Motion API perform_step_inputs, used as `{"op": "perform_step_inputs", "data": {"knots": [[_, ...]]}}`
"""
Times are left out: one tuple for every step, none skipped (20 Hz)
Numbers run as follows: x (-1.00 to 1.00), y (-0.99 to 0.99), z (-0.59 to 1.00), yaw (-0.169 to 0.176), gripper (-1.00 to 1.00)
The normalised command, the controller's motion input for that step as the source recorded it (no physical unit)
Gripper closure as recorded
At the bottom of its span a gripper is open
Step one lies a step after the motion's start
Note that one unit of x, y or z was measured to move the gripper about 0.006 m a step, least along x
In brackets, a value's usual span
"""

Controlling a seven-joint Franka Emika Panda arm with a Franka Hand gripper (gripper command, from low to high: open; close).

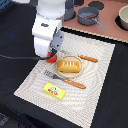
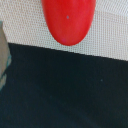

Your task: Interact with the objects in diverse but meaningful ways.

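The red round tomato [image 1: 51,57] lies on the striped placemat [image 1: 95,80] near its edge on the exterior view's left. My gripper [image 1: 54,50] hangs right over it and hides part of it. In the wrist view the tomato [image 2: 67,20] looms large and close on the mat, and one grey finger [image 2: 3,55] shows at the frame's edge, far from the middle, with nothing held. The orange ridged bread block [image 1: 69,65] sits mid-mat beside the tomato. A knife with a brown handle [image 1: 89,58] lies beyond it. The yellow labelled bar [image 1: 54,90] rests at the near corner.
A fork with an orange handle [image 1: 66,80] lies between the bread and the yellow bar. The grey long-handled pot [image 1: 89,16] stands on a tan board at the back, a bowl [image 1: 123,18] further to the exterior view's right. Black tabletop [image 2: 65,90] surrounds the mat.
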Motion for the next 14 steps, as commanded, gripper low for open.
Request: {"op": "perform_step_inputs", "data": {"knots": [[0.0, 0.0, -0.15, -0.004, -1.0], [0.02, 0.0, -0.18, 0.0, -1.0], [0.05, 0.0, -0.18, 0.0, -1.0], [0.09, 0.0, -0.18, 0.0, -1.0], [0.1, 0.0, -0.18, 0.0, -1.0], [0.15, 0.0, -0.15, 0.0, -1.0], [0.15, 0.0, -0.16, 0.0, -1.0], [0.13, 0.0, -0.17, 0.0, -1.0], [0.11, 0.0, -0.2, 0.0, -1.0], [0.05, 0.0, -0.24, 0.0, -1.0], [0.01, 0.0, -0.25, 0.0, -1.0], [0.0, 0.0, -0.27, 0.0, -1.0], [0.0, 0.0, -0.27, 0.0, -1.0], [0.0, -0.01, -0.27, 0.0, -1.0]]}}
